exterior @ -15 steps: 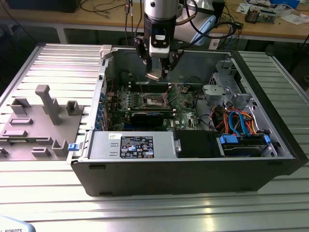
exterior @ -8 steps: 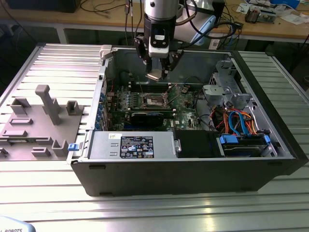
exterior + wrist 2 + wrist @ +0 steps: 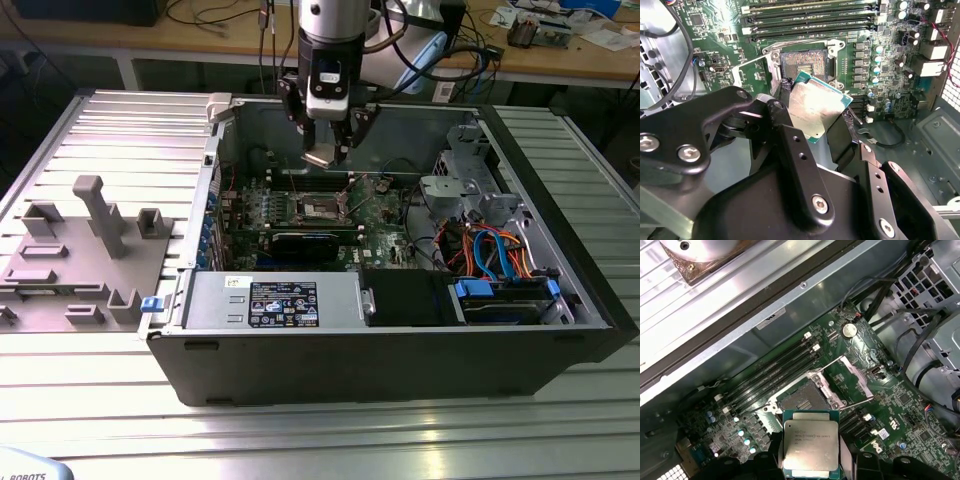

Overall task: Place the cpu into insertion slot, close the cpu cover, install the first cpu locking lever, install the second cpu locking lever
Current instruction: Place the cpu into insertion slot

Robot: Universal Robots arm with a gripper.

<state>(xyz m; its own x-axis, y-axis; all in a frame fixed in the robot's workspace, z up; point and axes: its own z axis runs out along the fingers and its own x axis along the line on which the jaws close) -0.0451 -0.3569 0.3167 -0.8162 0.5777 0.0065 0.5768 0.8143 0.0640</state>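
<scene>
My gripper (image 3: 328, 150) hangs inside the open computer case, shut on the cpu (image 3: 325, 157), a flat square chip with a dull silver top. In both wrist views the cpu (image 3: 817, 105) (image 3: 810, 445) sits between the black fingers (image 3: 785, 95), tilted slightly and held in the air. The insertion slot (image 3: 800, 399) (image 3: 802, 64) lies open on the green motherboard just beyond the chip, its contact field bare. The cpu cover (image 3: 856, 376) stands swung up beside the slot. In the exterior view the slot (image 3: 318, 208) is below the gripper.
Memory slots (image 3: 767, 377) run alongside the socket, with capacitors (image 3: 875, 65) nearby. A silver power supply (image 3: 275, 300) and a drive bay with blue and orange cables (image 3: 500, 265) fill the case's front. A grey fixture tray (image 3: 80, 250) lies on the exterior view's left.
</scene>
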